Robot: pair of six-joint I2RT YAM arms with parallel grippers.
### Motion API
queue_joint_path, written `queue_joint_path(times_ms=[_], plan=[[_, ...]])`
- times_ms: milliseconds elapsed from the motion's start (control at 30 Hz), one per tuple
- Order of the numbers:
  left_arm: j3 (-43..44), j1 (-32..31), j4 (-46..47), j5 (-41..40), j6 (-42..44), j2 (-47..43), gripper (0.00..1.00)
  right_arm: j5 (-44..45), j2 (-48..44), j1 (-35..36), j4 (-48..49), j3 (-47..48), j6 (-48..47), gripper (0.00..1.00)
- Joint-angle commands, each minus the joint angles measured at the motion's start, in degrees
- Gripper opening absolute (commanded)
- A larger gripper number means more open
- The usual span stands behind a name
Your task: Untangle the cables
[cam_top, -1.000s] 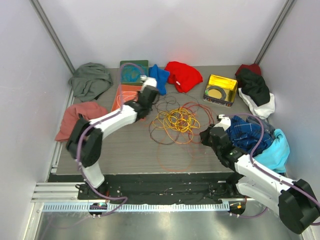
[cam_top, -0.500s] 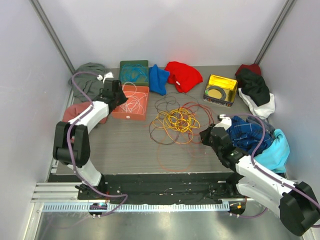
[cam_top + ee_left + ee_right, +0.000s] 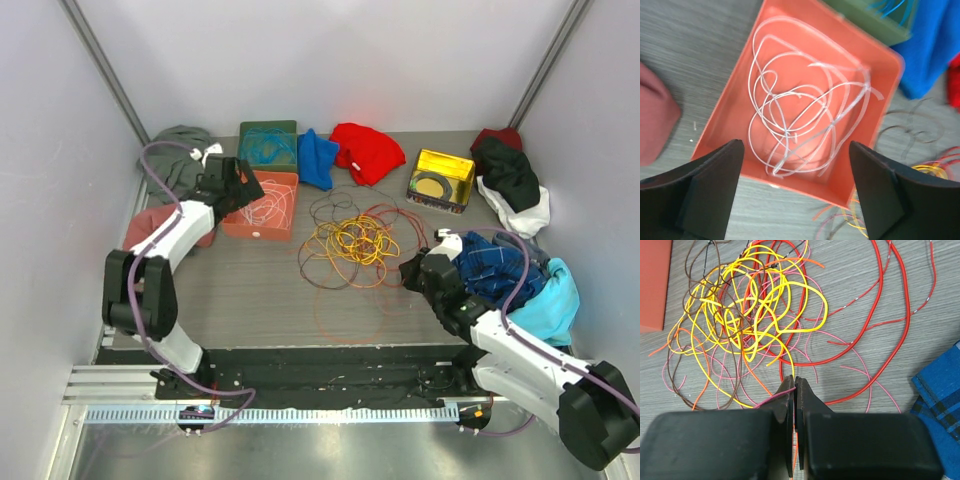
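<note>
The cables form a loose tangle of yellow, orange, red, pink and dark brown loops mid-table, seen close in the right wrist view. My right gripper sits at the tangle's right edge, and its jaws are shut on a thin pink cable that runs in from the left. A white cable lies coiled inside the orange box. My left gripper hangs over that box with its jaws wide open and nothing between them.
Behind the orange box stands a green box with blue cable in it. A yellow tin stands back right. Clothes ring the table: grey, pink-red, blue, red, black and white, plaid.
My left arm swung left from beside the tangle to the orange box, and its jaws opened. The white cable now lies in the box. The right arm has not moved.
</note>
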Motion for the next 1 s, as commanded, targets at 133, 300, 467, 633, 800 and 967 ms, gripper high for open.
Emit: queue_joint_path(times_ms=[133,300,467,633,800,967], plan=[[2.3,-2.1,-0.7,-6.7,1.6,-17.1,1.0,-0.9,2.0,0.0,4.0,1.8,0.2,0.01],[-0.1,-11.9,-0.9,-12.7,4.2,-24.8,1.0,-4.8,6.3,0.0,7.3,2.9,-2.0,0.02],[-3.4,-22.4,-2.7,-17.6,4.3,-28.1,1.0,-7.0,13.3,0.6,3.1,11.1,-5.6,0.53],[-8.1,-24.9,-3.3,-15.0,1.2,-31.1,1.0,-0.8,13.0,4.1,-5.1,18.4,-9.1,0.73],[-11.0,-29.2,-2.4,-14.9,0.2,-29.8,1.0,8.5,15.1,9.5,-15.0,30.8,-13.0,0.78],[-10.5,-32.3,-2.5,-15.8,-0.3,-27.1,1.0,6.7,23.6,9.6,-27.0,39.5,-14.8,0.8]])
